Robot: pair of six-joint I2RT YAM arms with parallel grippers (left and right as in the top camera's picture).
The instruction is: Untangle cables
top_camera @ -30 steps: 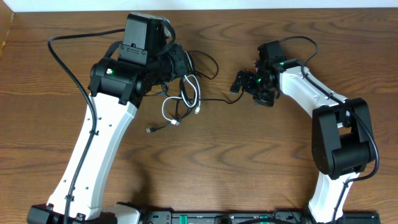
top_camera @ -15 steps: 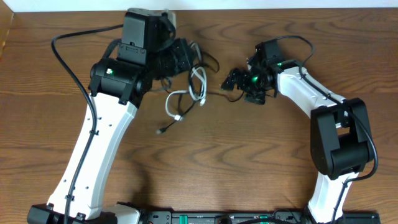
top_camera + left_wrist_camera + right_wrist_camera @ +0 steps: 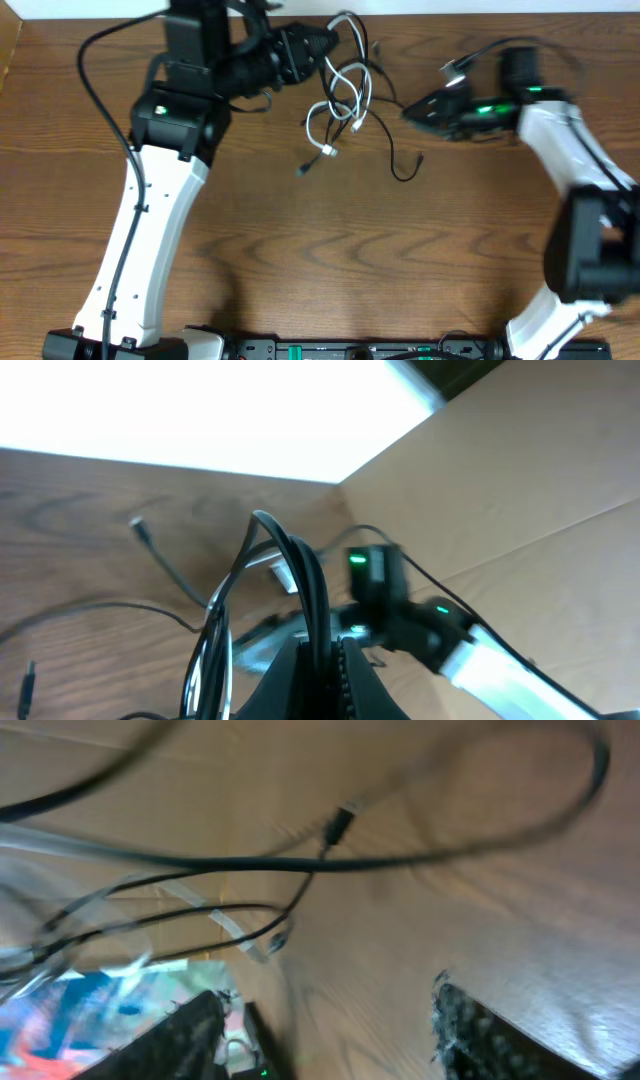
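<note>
My left gripper is near the table's far edge, shut on black cables that rise between its fingers. A tangle hangs and trails from it. A white cable loops through the tangle with its plugs hanging in the air. A thin black cable curls toward the middle. My right gripper is blurred, just right of the tangle. In the right wrist view its fingers are wide apart with nothing between them, and a black cable crosses above them.
The thick black robot cable arcs beside the left arm. A cardboard wall stands at the far left corner. The table's far edge runs just behind the left gripper. A black rail runs along the near edge.
My left gripper has moved right and toward the far edge, dragging the tangle with it. My right arm has swung away to the right and is blurred by motion.
</note>
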